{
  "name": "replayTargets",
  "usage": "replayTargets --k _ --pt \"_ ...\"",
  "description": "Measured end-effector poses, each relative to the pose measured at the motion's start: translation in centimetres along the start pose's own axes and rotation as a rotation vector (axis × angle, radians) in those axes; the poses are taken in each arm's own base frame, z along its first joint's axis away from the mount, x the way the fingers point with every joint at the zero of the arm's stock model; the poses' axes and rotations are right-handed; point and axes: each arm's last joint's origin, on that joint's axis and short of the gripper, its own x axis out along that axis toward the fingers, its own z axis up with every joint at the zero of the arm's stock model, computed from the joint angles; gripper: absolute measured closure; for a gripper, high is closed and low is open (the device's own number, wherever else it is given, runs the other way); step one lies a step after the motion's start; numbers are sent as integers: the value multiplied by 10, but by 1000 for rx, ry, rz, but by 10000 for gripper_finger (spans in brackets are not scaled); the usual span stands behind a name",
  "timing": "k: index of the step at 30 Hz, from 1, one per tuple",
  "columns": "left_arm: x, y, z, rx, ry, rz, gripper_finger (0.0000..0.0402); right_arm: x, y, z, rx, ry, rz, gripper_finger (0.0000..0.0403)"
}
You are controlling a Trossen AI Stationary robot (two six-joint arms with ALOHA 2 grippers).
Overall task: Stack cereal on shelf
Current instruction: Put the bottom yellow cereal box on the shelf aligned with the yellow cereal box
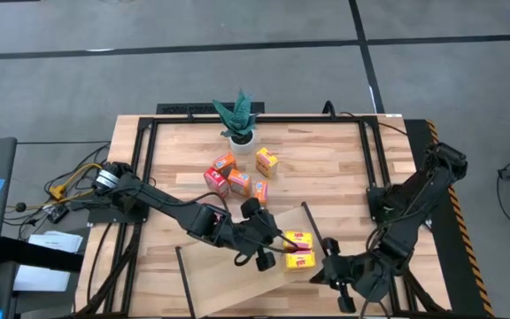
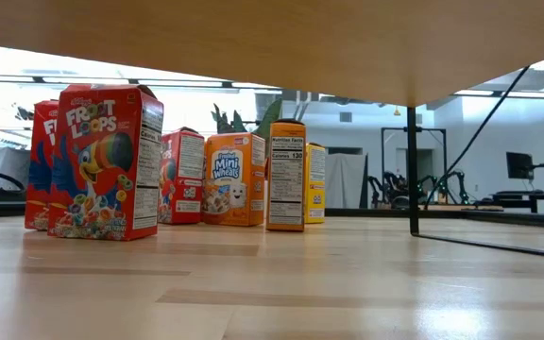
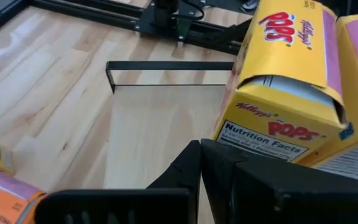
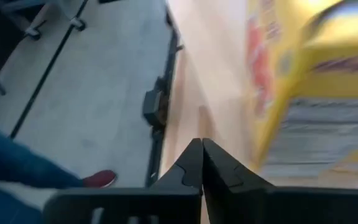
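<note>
The shelf (image 1: 237, 266) is a light-wood board on black rails at the table's near side; the low view looks under it (image 2: 253, 47). Two yellow cereal boxes (image 1: 298, 238) (image 1: 301, 260) lie on its right part. My left gripper (image 1: 280, 251) is shut just left of them; in its wrist view the shut gripper (image 3: 201, 146) is beside a yellow Pops box (image 3: 278, 74). My right gripper (image 1: 328, 263) is shut just right of the nearer box; its wrist view shows the gripper (image 4: 202, 144) beside a blurred yellow box (image 4: 309, 93). Several red, orange and yellow boxes (image 1: 237, 177) (image 2: 102, 161) stand on the tabletop. My left gripper's shut fingers (image 3: 229, 168) lie level beside the Pops box's nutrition panel (image 3: 260, 140), coming from the table's left; I cannot tell whether they touch it. My right gripper's shut fingers (image 4: 222, 168) are close beside the nearer yellow box from the table's right; I cannot tell whether they touch it.
A potted plant (image 1: 237, 120) stands at the table's far edge. The shelf's black rail (image 3: 166, 65) crosses ahead of the left gripper, and a shelf leg (image 2: 412, 170) stands on the tabletop. Beyond the table's near edge a person's red shoe (image 4: 98, 179) is on the floor.
</note>
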Motion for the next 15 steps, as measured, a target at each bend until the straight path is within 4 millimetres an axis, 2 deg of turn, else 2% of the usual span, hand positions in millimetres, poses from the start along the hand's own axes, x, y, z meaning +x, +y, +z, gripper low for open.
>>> replayTargets --k 4,10,15 --pt "0 -1 0 0 7 -17 401 -1 -2 2 1 -36 -40 391" --pt "0 -1 0 0 13 -29 401 2 -8 6 31 -49 -72 362" --pt "0 -2 -1 -1 21 -47 401 3 -10 7 41 -50 -81 360"
